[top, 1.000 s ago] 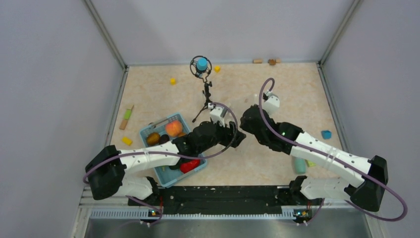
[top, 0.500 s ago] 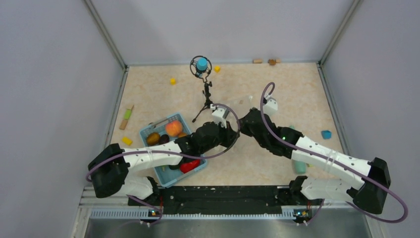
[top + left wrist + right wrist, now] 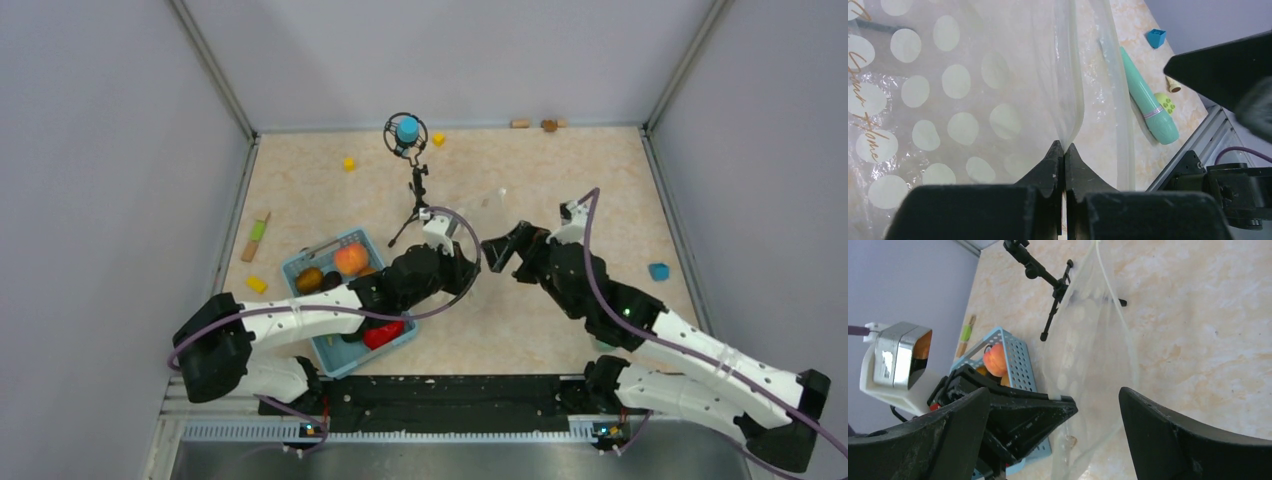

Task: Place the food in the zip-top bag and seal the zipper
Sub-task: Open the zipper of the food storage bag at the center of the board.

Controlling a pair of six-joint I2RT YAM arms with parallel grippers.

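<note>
A: Zip-top bag (image 3: 948, 85): who holds it, and why?

B: The left claw (image 3: 1064, 148), closed tight on its mouth edge, I think to keep the mouth lifted. The right claw (image 3: 1053, 392) beside it stands wide, empty. The food (image 3: 350, 259) lies in the basket (image 3: 292, 272), to the left of the left claw.

Right end effector (image 3: 1052, 392) spread wide, clear zip-top bag (image 3: 1088, 345) ahead, blue basket (image 3: 1023, 362) with orange food (image 3: 994, 360) left
</note>
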